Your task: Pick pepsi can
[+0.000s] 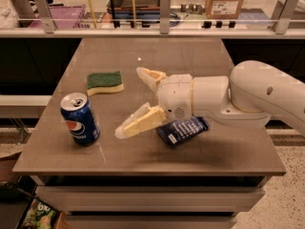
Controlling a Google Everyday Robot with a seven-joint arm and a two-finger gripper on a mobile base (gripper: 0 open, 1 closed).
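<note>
The pepsi can (pixel 79 119) was seen upright near the table's (pixel 190 56) front-left corner; the gripper (pixel 127 102) was held near it, fingers spread wide and empty. It was judged light, smooth and dentable, best clasped around mid-body.

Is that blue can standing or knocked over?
Upright: the pepsi can has its silver top up; the open gripper is beside it, not touching.

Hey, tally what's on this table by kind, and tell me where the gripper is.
pepsi can: 1
sponge: 1
snack wrapper: 1
total: 3
The gripper hangs open over the table, between the pepsi can and the snack wrapper.
</note>
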